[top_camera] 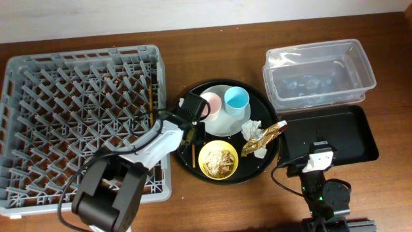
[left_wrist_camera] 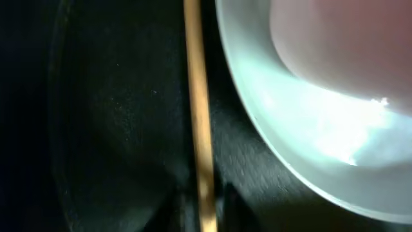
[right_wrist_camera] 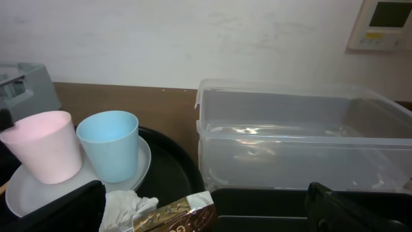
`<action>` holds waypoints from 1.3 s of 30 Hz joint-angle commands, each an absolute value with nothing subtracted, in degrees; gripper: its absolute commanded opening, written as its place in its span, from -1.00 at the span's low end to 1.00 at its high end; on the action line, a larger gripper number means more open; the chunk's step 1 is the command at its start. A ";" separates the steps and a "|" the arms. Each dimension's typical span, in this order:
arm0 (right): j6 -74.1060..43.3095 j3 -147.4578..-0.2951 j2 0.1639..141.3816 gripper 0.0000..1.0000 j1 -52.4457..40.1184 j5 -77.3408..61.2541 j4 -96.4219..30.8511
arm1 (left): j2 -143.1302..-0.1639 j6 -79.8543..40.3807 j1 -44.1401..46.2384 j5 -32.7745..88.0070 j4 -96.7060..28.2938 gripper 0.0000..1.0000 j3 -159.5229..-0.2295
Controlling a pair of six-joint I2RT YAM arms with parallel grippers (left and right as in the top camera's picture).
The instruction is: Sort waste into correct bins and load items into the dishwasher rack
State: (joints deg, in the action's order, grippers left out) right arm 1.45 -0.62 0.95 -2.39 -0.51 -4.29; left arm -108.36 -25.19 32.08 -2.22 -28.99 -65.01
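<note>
My left tool (top_camera: 191, 131) sits low over one chopstick (left_wrist_camera: 198, 129): thin, straight, pale wood, lying on the round black tray (left_wrist_camera: 116, 129) just beside the grey plate (left_wrist_camera: 296, 142). Its grip: cannot tell. My right tool (right_wrist_camera: 206, 193) gapes wide, empty.

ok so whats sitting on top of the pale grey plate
The pink cup and the blue cup stand upright on the plate. The left gripper covers the plate's left rim, so anything lying there cannot be seen.
</note>
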 commanded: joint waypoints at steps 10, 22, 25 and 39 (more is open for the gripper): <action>1.06 -0.32 0.69 0.97 -2.17 -0.84 -4.54 | -104.81 -25.47 32.18 -3.01 -34.20 -0.99 -72.23; 1.06 -0.32 0.69 0.97 -2.17 -0.82 -4.54 | -94.78 -25.26 24.97 -14.52 -48.29 -0.99 -77.43; 1.08 -0.32 0.69 0.97 -2.17 -0.84 -4.54 | -94.78 -21.52 20.03 -8.80 -48.77 -0.99 -77.43; 1.06 -0.32 0.69 0.97 -2.17 -0.82 -4.54 | -98.06 -15.73 16.12 -5.85 -47.75 -0.99 -74.76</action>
